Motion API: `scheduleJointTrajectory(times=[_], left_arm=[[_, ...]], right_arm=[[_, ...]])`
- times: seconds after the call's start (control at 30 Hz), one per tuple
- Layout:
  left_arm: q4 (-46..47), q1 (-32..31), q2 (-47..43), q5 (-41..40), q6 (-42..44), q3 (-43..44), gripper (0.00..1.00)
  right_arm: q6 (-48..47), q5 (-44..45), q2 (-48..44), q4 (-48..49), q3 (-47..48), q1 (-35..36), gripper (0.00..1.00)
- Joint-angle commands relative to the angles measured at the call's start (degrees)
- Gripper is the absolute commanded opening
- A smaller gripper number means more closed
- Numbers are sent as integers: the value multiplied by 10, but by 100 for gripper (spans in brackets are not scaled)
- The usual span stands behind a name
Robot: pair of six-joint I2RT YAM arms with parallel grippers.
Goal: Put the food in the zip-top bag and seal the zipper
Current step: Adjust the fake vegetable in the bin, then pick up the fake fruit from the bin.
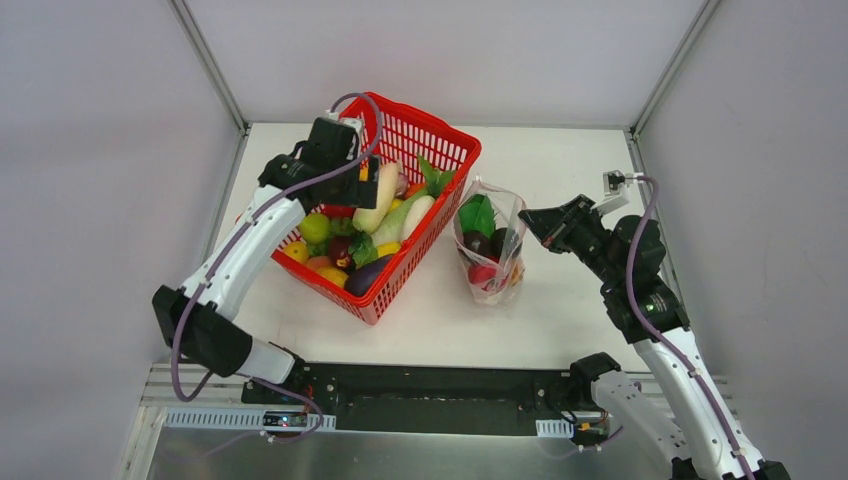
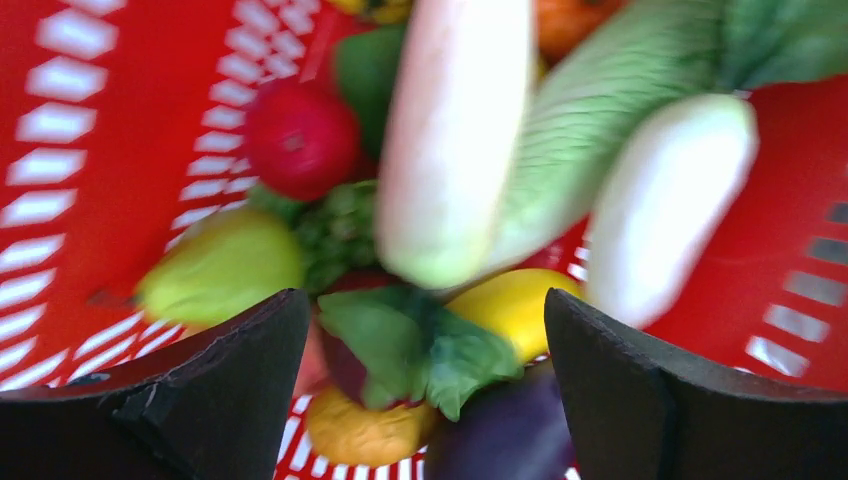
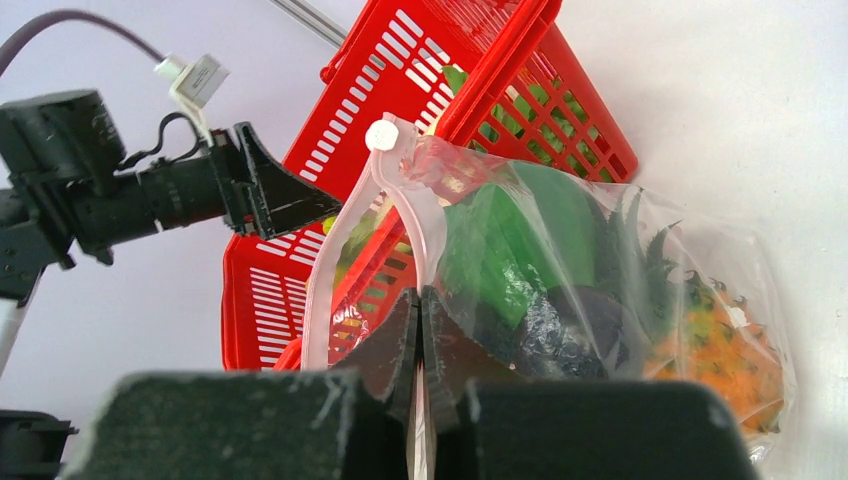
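Observation:
My left gripper (image 2: 425, 300) hangs open inside the red basket, just over the food there: a green leafy vegetable (image 2: 420, 345), a dark eggplant (image 2: 510, 435), a yellow piece (image 2: 510, 305), two white radishes (image 2: 455, 140) and a red fruit (image 2: 300, 135). Nothing lies between its fingers. The zip-top bag (image 1: 490, 250) stands right of the basket with its mouth open. It holds a green leaf (image 3: 510, 250), a dark piece (image 3: 565, 325) and an orange pineapple (image 3: 725, 350). My right gripper (image 3: 420, 295) is shut on the pink zipper (image 3: 420, 215) at the bag's mouth.
The red mesh basket (image 1: 420, 135) sits at the back left of the white table, touching or nearly touching the bag. The left arm (image 1: 250, 250) reaches over the basket's left side. Grey walls close in the table on three sides.

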Motion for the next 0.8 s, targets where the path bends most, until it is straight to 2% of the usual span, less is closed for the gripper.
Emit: scheduleJointTrajectory(times=[0.0, 0.13, 0.33, 0.5, 0.77], left_arm=[[8, 4, -81, -209, -51, -68, 90], [87, 8, -141, -302, -121, -170, 94], [155, 40, -188, -355, -193, -257, 97], [186, 49, -178, -403, -267, -285, 95], [179, 53, -101, -405, -366, -267, 86]], right_arm=[[1, 1, -7, 23, 20, 2, 0], [3, -3, -4, 26, 19, 1, 0], [0, -4, -7, 24, 21, 1, 0], [5, -10, -3, 31, 17, 1, 0], [7, -8, -6, 31, 18, 1, 0]])
